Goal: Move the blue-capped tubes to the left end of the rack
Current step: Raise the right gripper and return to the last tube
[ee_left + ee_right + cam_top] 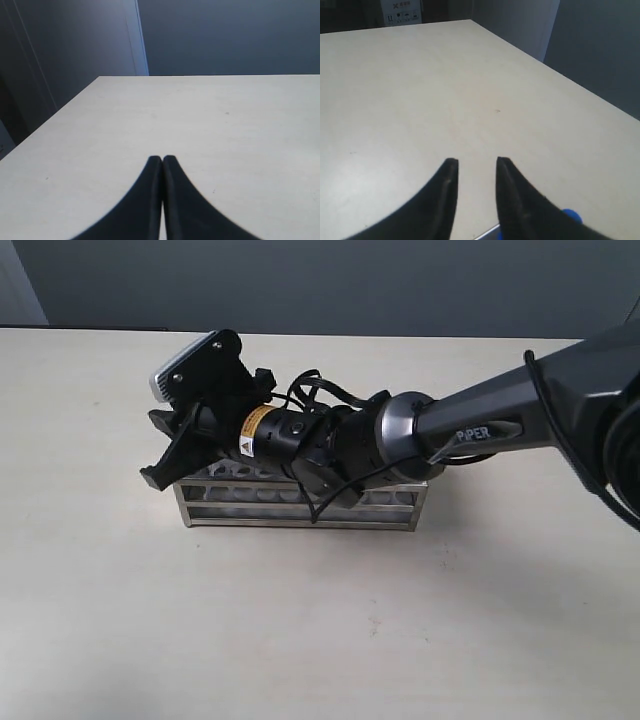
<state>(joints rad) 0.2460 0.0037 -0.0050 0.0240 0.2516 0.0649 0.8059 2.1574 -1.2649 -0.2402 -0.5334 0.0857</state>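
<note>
The steel rack (300, 512) stands on the table, and my right arm reaches across it from the right. My right gripper (152, 448) hangs open just past and above the rack's left end, with nothing between its fingers. In the right wrist view the open gripper (477, 161) looks out over bare table. One blue cap (571, 216) peeks from behind a finger, and a sliver of the rack's edge (490, 232) shows below. In the exterior view the arm hides the blue-capped tubes. My left gripper (162, 158) is shut on nothing over bare table and is outside the exterior view.
The pale table (120, 620) spreads all round the rack. A grey wall (330, 280) runs behind its far edge. In the left wrist view the table's edge and corner (100, 77) lie ahead, with a dark wall beyond.
</note>
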